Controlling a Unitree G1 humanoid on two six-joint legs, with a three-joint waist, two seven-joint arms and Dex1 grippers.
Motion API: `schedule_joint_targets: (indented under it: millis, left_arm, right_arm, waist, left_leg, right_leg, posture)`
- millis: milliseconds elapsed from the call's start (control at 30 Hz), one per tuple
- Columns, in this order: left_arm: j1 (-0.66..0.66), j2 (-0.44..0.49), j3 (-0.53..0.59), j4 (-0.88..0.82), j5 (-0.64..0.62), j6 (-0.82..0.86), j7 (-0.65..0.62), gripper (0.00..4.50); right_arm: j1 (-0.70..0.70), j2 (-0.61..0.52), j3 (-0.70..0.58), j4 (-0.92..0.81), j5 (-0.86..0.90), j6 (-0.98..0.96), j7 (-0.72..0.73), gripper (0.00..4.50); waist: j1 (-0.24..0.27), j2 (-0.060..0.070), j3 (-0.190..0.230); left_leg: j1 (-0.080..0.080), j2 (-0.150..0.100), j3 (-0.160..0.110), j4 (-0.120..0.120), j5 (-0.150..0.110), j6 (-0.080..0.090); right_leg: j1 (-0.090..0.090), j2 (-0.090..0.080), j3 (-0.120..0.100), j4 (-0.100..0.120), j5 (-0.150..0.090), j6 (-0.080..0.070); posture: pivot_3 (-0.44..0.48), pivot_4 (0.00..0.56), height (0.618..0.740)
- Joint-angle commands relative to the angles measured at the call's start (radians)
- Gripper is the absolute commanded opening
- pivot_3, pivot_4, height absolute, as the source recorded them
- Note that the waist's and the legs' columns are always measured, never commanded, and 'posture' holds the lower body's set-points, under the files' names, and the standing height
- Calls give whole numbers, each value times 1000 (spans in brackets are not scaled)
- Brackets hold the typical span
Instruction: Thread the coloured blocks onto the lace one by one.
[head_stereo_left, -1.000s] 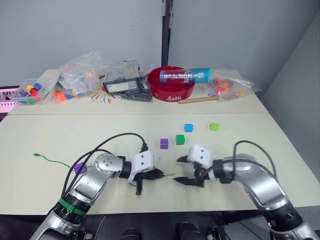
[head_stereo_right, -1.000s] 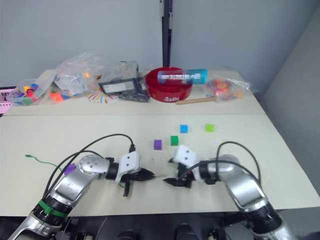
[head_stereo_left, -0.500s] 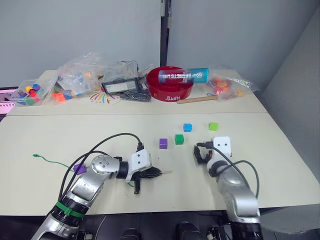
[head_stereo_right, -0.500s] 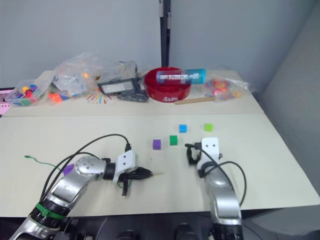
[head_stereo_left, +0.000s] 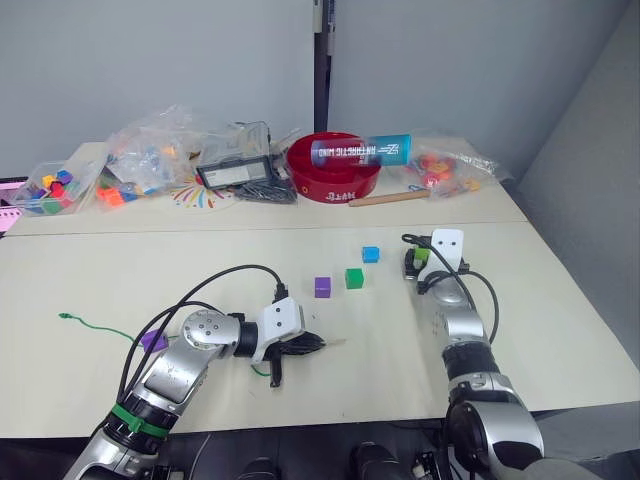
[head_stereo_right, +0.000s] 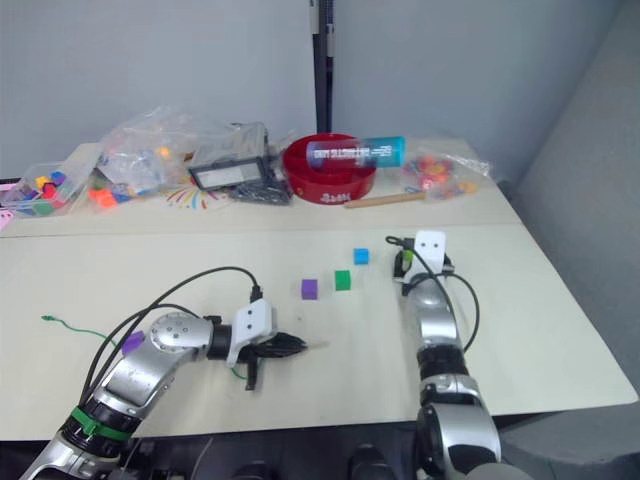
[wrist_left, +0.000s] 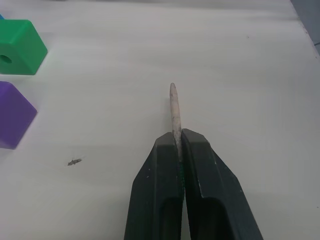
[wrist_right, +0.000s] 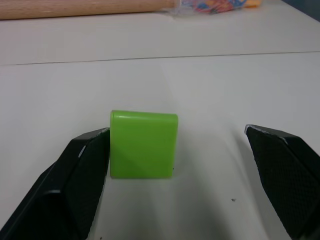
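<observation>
Pincers first. The left pincer (wrist_left: 176, 150) is pressed tight on the stiff pale tip of the lace (wrist_left: 173, 107), which pokes out past its fingers just above the tabletop (head_stereo_left: 540, 330). The rest of the thin green lace trails off across the tabletop toward the robot's left. The right pincer (wrist_right: 177, 160) is spread wide around the lime green block (wrist_right: 143, 144). One finger is right beside the block, maybe touching it, and the other is well apart from it.

Out from there, the dark green block (head_stereo_left: 354, 278) and a purple block (head_stereo_left: 322, 287) sit near each other in the middle, and the light blue block (head_stereo_left: 371, 254) is a little farther back. Another purple block (head_stereo_left: 153, 340) lies by the left arm, along the lace.

One block looks to be on the lace already, the purple one by the left arm. So the job looks like it is already under way, with the lime green one likely next.
</observation>
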Motion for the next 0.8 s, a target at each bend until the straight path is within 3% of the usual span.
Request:
schedule_joint_targets:
  millis: [33, 133, 167, 433, 600, 700, 800]
  left_arm:
    - [3, 2, 20, -41, -15, 1, 11, 0]
    - [6, 4, 20, -48, -15, 5, 16, 0]
    - [8, 5, 21, -50, -16, 6, 18, 0]
    - [8, 11, 23, -55, -17, 12, 23, 0]
    - [6, 12, 22, -45, -17, 4, 19, 0]
    - [5, 17, 29, -34, -17, -4, 16, 0]
    - [7, 26, 39, -18, -17, -18, 10, 0]
  right_arm:
    - [-59, -15, 1, 129, 3, -59, -6, 4490]
    - [-83, -14, -9, 198, 10, -62, -43, 4490]
    - [-84, -13, -12, 209, 15, -63, -48, 3970]
    - [-69, -1, -14, 188, 50, -72, -35, 1287]
    - [-38, 5, -17, 96, 74, -62, -24, 1197]
    - [70, 29, 10, -141, 87, 10, -1, 1197]
    - [282, 78, 83, -581, 94, 166, 25, 1197]
  waist:
    - [-6, 0, 0]
    - [-17, 0, 0]
    - [-17, 0, 0]
    - [-8, 1, 0]
    - [-7, 1, 0]
    - [-5, 1, -1]
    - [2, 2, -1]
  left_leg:
    - [0, 0, 0, 0, 0, 0]
    - [0, 0, -1, 0, 0, 0]
    - [0, 0, -1, 0, 0, 0]
    - [0, -2, -2, 0, 0, 0]
    - [0, -2, -2, 0, 0, 0]
    - [-1, -2, -3, -1, 0, 0]
    - [-1, -2, -4, -3, 0, 0]
  right_leg:
    - [0, 0, 0, 0, 0, 0]
    - [0, 0, 0, 0, 0, 0]
    - [1, 0, 0, 0, 0, 0]
    - [2, -2, 0, 1, 1, 2]
    - [1, -2, -1, 0, 1, 2]
    - [1, -2, -1, 0, 1, 2]
    - [0, -2, -1, 1, 1, 2]
  posture:
    - [0, 150, 740]
    - [0, 150, 740]
    - [0, 150, 740]
    - [0, 150, 740]
    - [0, 150, 740]
    - [0, 150, 740]
    - [0, 150, 740]
